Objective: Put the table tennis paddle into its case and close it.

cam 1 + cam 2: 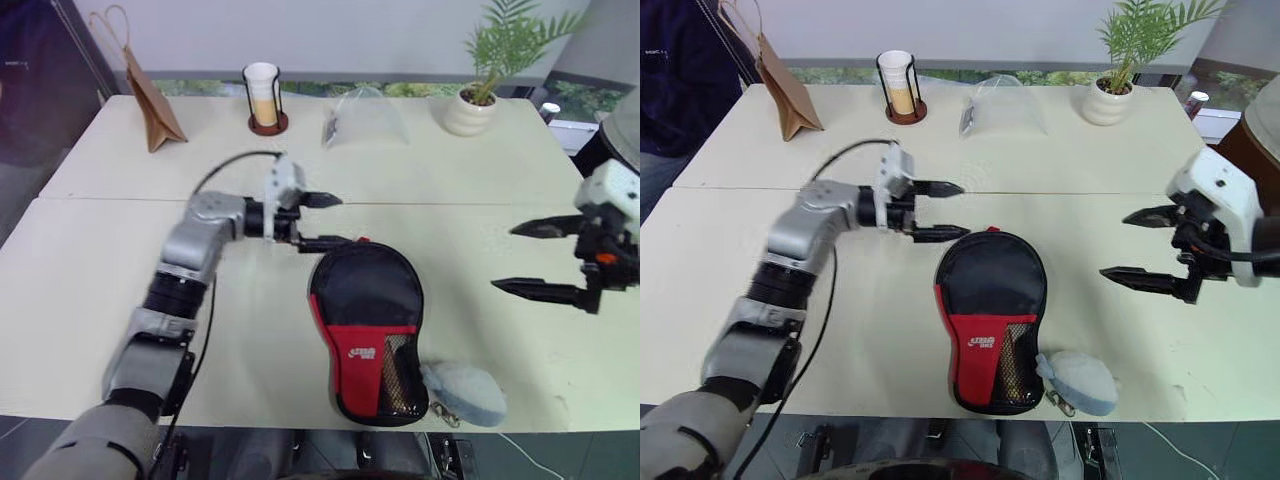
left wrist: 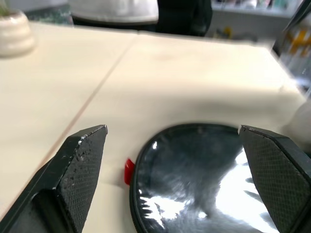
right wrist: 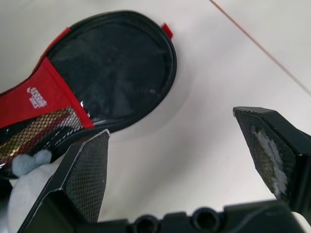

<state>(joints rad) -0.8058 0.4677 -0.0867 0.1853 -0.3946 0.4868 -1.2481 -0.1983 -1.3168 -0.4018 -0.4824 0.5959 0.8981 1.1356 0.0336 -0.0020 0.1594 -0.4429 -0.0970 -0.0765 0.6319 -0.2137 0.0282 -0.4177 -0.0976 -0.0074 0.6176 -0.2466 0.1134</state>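
The left gripper [image 1: 322, 222] hovers with fingers spread wide, pointing right. The right gripper [image 1: 527, 260] hangs empty, fingers apart, pointing left.

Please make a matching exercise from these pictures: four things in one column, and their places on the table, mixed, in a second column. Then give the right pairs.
Things:
1. case
2. grey pouch
3. plant pot
4. paper bag

Places:
A. far edge, robot's left
B. near edge, in the middle, lying flat
C. far edge, robot's right
D. against the narrow end of the case, on the robot's right

Pairs: 1-B, 2-D, 3-C, 4-A
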